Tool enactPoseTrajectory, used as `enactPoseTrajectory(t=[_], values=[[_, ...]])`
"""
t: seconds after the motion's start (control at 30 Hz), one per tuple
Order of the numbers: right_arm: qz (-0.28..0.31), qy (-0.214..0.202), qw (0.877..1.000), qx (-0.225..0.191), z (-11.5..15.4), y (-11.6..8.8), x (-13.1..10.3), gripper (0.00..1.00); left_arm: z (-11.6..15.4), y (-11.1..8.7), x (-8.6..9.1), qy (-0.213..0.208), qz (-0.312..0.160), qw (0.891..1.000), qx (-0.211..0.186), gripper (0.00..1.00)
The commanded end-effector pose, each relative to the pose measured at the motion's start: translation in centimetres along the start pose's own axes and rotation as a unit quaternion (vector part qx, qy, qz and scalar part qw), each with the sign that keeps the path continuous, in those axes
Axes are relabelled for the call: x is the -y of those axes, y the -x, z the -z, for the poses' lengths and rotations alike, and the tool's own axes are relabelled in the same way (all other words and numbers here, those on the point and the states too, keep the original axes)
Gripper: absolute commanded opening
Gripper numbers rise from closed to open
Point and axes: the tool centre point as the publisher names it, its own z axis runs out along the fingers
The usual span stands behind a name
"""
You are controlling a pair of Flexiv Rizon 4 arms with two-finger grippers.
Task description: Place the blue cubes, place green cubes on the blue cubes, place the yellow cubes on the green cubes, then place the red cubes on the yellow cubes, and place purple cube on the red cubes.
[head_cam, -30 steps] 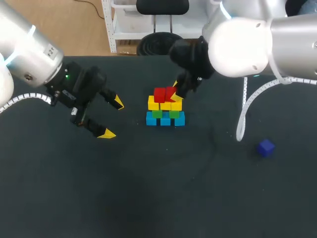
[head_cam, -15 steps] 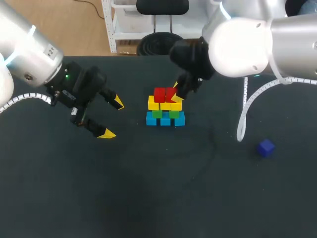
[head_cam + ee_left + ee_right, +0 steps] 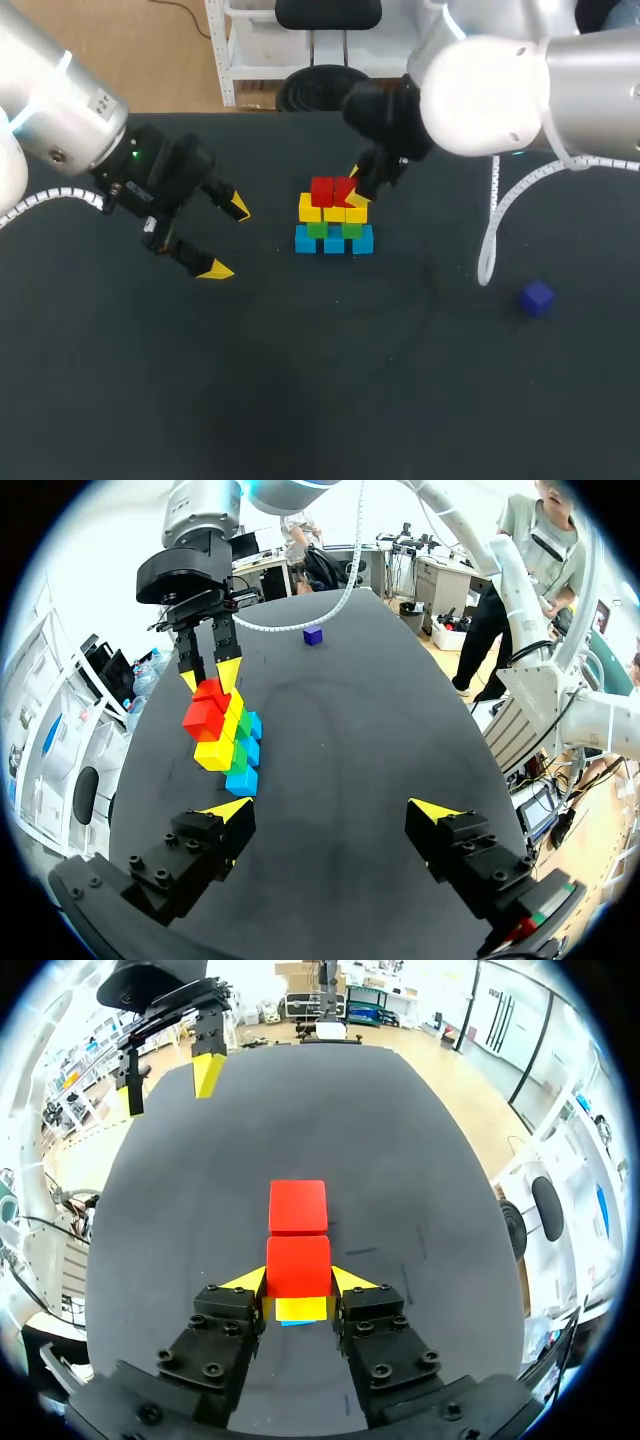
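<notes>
Head view: right pincer clamped on a red cube atop the stack

Your stack stood near the middle of the table [image 3: 330, 400]. It had blue cubes [image 3: 334, 241] at the base, green cubes [image 3: 317, 230] on them, yellow cubes [image 3: 311, 212] above those, and two reds on top.

Your right gripper [image 3: 353, 187], on the arm from the right, sat at the top of the stack. In the right wrist view its two yellow tips pressed the red cube [image 3: 298, 1265] from both sides, so it was holding that cube. A yellow cube showed directly under it, and it touched the other red cube [image 3: 297, 1207] just ahead.

Your left gripper [image 3: 226, 238] hung to the left of the stack, well apart from it. Its fingers were spread wide with nothing between them. In the left wrist view the stack stood ahead of that gripper, off toward one finger.

The purple cube [image 3: 537, 298] lay alone on the table, well to the right of the stack and nearer your side.
</notes>
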Motion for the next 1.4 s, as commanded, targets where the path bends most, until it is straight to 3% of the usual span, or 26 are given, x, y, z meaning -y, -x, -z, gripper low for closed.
enactPoseTrajectory(t=[0.03, 0.33, 0.6, 0.77, 0.87, 1.0, 1.07, 1.4], values=[[0.000, 0.000, 1.000, -0.001, 0.0, 0.0, 0.0, 0.37, 0.0, 0.0, 0.0, 0.000, 0.000, 1.000, 0.000, 1.00], [-0.001, 0.000, 1.000, -0.001, 0.0, 0.0, -0.1, 0.48, 0.0, 0.0, 0.0, 0.000, 0.000, 1.000, 0.000, 1.00], [-0.003, -0.005, 1.000, 0.001, 0.5, -0.1, 0.0, 0.50, 0.0, 0.0, 0.0, 0.000, 0.000, 1.000, 0.000, 1.00], [-0.007, -0.012, 1.000, 0.005, 1.1, -0.2, 0.0, 0.58, 0.0, 0.0, 0.0, 0.000, 0.000, 1.000, 0.000, 1.00], [-0.011, -0.017, 1.000, 0.009, 1.7, -0.4, -0.1, 0.78, 0.0, 0.0, 0.0, 0.000, 0.000, 1.000, 0.000, 1.00], [-0.016, -0.025, 0.999, 0.019, 3.0, -0.7, -0.3, 0.88, 0.0, 0.0, 0.0, 0.000, 0.000, 1.000, 0.000, 1.00], [-0.017, -0.029, 0.999, 0.026, 3.9, -1.1, -0.5, 1.00, 0.0, 0.0, 0.0, 0.000, 0.000, 1.000, 0.000, 1.00], [0.047, 0.005, 0.998, 0.040, 8.0, -5.0, -1.1, 1.00, 0.0, 0.0, 0.0, 0.000, 0.000, 1.000, 0.000, 1.00]])
